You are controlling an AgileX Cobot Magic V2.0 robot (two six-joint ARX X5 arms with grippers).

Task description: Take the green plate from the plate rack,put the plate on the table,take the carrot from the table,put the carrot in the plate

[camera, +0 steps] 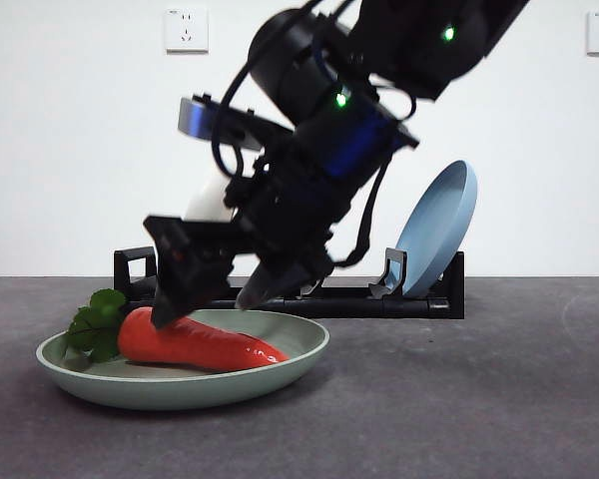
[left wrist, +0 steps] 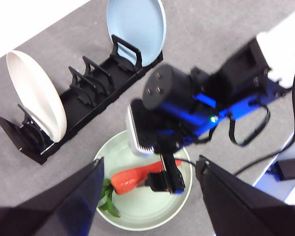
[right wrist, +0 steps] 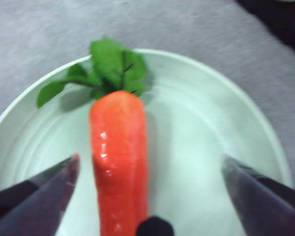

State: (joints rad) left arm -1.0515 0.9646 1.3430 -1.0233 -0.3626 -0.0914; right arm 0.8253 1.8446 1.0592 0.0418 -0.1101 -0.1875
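Note:
The green plate lies flat on the table, in front of the plate rack. The carrot lies inside the plate, with its leafy top at the left rim. My right gripper hangs just above the carrot, its jaws open on either side of it. In the right wrist view the carrot lies between the spread jaws of the gripper on the plate. My left gripper is open and empty, high above, looking down on the plate and carrot.
The rack holds a cream-white plate at one end and a light blue plate at the other. The blue plate leans at the rack's right in the front view. Cables and a dark box lie at the table's side.

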